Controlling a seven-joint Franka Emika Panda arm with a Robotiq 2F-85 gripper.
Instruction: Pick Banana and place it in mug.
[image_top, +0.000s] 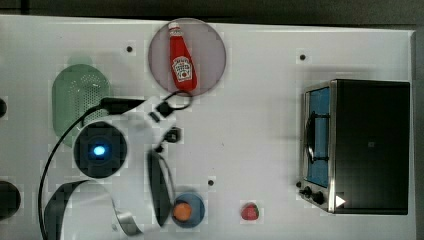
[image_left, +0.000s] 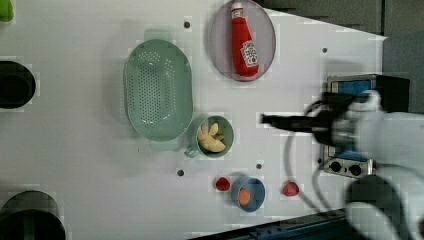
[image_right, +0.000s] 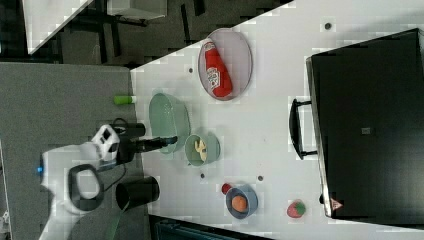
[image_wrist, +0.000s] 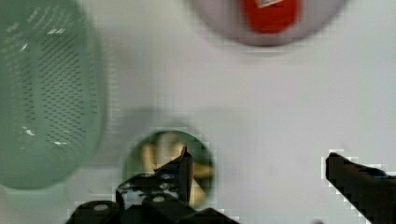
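Observation:
The banana (image_left: 210, 138), a pale yellow bunch, lies inside the green mug (image_left: 229, 144). The mug stands beside the colander's lower end in the left view. In the right view the banana (image_right: 201, 148) shows in the mug (image_right: 215, 150) as well. My gripper (image_wrist: 259, 157) is open, with nothing between its black fingers (image_wrist: 180, 170). In the wrist view one finger overlaps the mug (image_wrist: 135, 156) with the banana (image_wrist: 156, 150) below it. In the left view the gripper (image_left: 266, 119) hangs just right of the mug. In the top view the arm covers the mug.
A pale-green colander (image_left: 157, 90) sits next to the mug. A ketchup bottle (image_left: 245, 42) lies on a grey plate (image_left: 267, 30). A blue bowl (image_left: 257, 187) holds an orange fruit, with red strawberries (image_left: 290, 188) beside it. A toaster oven (image_top: 370, 145) stands at the top view's right.

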